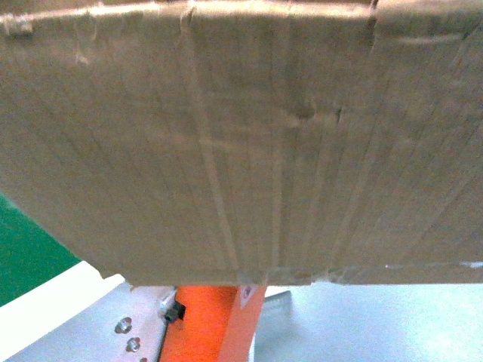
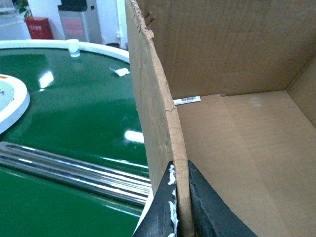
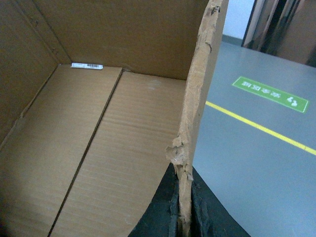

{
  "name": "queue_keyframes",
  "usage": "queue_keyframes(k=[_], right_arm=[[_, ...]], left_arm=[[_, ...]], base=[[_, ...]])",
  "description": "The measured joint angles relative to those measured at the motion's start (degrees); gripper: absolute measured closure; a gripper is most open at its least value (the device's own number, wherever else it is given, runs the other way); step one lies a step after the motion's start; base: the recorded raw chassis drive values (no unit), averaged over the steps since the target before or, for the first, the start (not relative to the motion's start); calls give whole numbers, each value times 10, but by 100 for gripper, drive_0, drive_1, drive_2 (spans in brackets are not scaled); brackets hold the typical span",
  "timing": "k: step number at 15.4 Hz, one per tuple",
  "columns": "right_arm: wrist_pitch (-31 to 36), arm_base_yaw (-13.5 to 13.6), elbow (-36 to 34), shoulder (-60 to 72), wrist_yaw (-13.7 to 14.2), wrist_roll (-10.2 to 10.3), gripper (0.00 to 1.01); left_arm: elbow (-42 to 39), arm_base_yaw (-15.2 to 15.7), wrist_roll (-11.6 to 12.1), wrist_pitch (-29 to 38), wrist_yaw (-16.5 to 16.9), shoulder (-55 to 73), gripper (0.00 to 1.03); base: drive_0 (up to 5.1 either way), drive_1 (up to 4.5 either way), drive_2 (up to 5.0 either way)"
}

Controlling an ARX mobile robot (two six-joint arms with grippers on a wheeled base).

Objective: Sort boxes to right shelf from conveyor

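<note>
A large brown cardboard box (image 1: 241,136) fills most of the head view, held up close to the camera, its taped underside facing me. My left gripper (image 2: 180,197) is shut on the box's left wall (image 2: 153,108), one black finger on each side of the ragged edge. My right gripper (image 3: 183,207) is shut on the torn right wall (image 3: 197,98). The box is empty inside apart from a small white sticker strip (image 2: 187,99) at the floor's far edge. The dark-green conveyor (image 2: 74,113) lies to the left, below the box. The right shelf is out of view.
An orange post (image 1: 219,324) and a grey metal plate with bolts (image 1: 98,339) show below the box. A small white cup (image 2: 73,48) stands at the conveyor's cream rim. Shiny steel rails (image 2: 69,170) cross the belt. Grey floor with a yellow line (image 3: 256,126) lies on the right.
</note>
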Motion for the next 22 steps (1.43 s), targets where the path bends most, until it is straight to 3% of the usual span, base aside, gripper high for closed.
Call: queue_keyframes(k=[16,22], right_arm=[[-2,0,0,7,0,0,99],[-1,0,0,9,-1,0,99]], left_arm=[[0,0,0,-4,1,5,101],[0,2,0,-4,2,5,101]], base=[[-110,-110,-110],[233,-498,-107]])
